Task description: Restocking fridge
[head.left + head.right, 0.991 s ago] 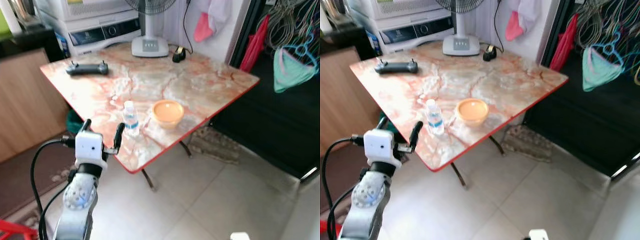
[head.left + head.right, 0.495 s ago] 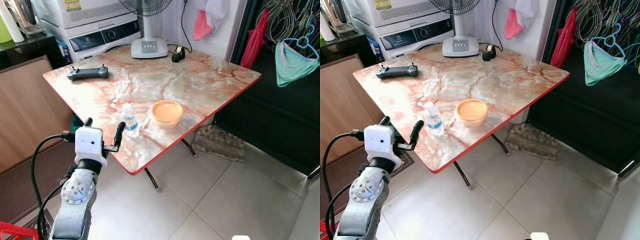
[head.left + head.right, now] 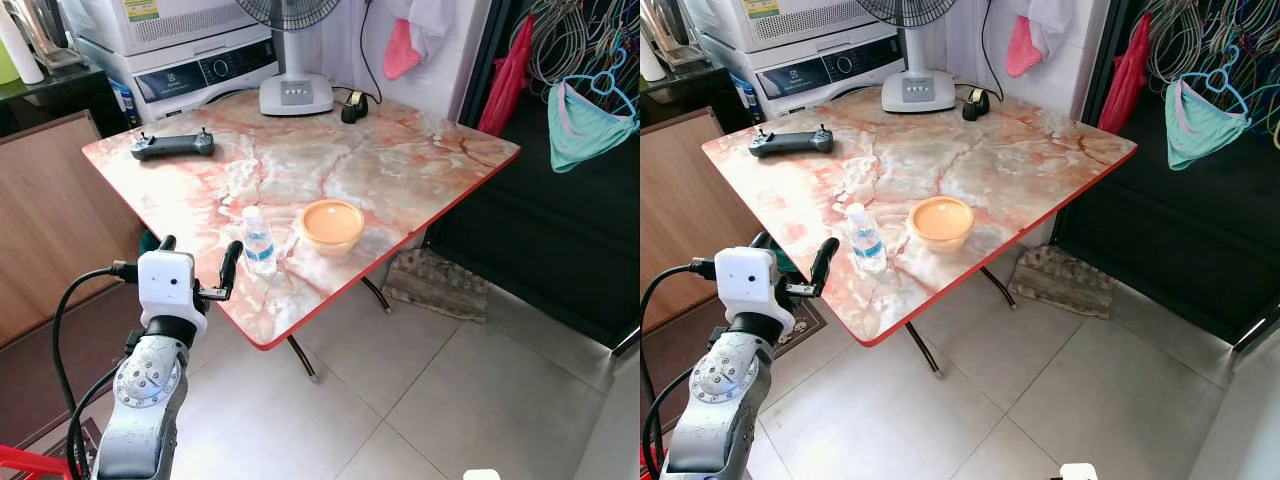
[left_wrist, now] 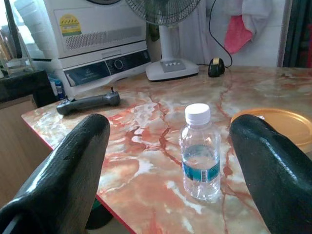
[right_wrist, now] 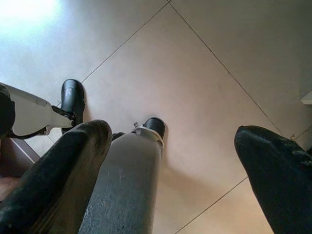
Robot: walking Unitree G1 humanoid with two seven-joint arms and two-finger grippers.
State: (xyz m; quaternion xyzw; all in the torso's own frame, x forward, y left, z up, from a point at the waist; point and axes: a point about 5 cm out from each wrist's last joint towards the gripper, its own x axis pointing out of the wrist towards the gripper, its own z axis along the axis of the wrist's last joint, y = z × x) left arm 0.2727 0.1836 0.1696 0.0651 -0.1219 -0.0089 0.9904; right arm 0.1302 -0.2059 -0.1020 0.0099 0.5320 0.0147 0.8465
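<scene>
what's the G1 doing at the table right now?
The left gripper is raised at the near edge of the marble table, fingers open and lined up on the small water bottle, not yet touching it. An orange bowl sits beside the bottle. The right gripper hangs idle, open, over the tiled floor.

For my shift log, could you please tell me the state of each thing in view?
Water bottle: upright, capped, on the table.
Orange bowl: upright beside it.
Left gripper: open, short of the bottle.
Right gripper: open, pointing at the floor.
Fan: blades still.
</scene>
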